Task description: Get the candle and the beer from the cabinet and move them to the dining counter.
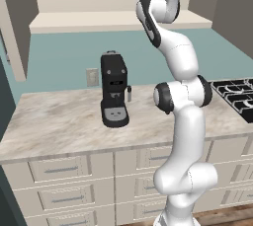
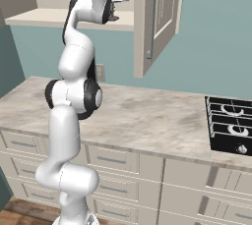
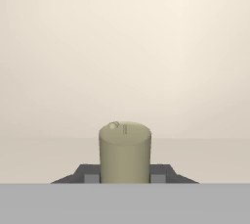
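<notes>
Reaching high into the open cabinet (image 2: 157, 17), the arm holds its gripper (image 3: 125, 178) level with the light interior shelf (image 1: 89, 21), above the marbled worktop (image 1: 64, 121). Seen from the hand, the two dark fingertips (image 3: 90, 175) sit tight against either side of a beige cylinder, the candle (image 3: 125, 152), so the jaws are drawn narrow and clamped on it; its holder is hidden, and whether it has left the shelf is hard to judge. Behind it lies the cabinet's pale back wall. Below on the worktop, a black coffee machine (image 1: 114, 89) stands left of the arm near the wall, and a dark stove (image 2: 230, 125) lies at the far right.
</notes>
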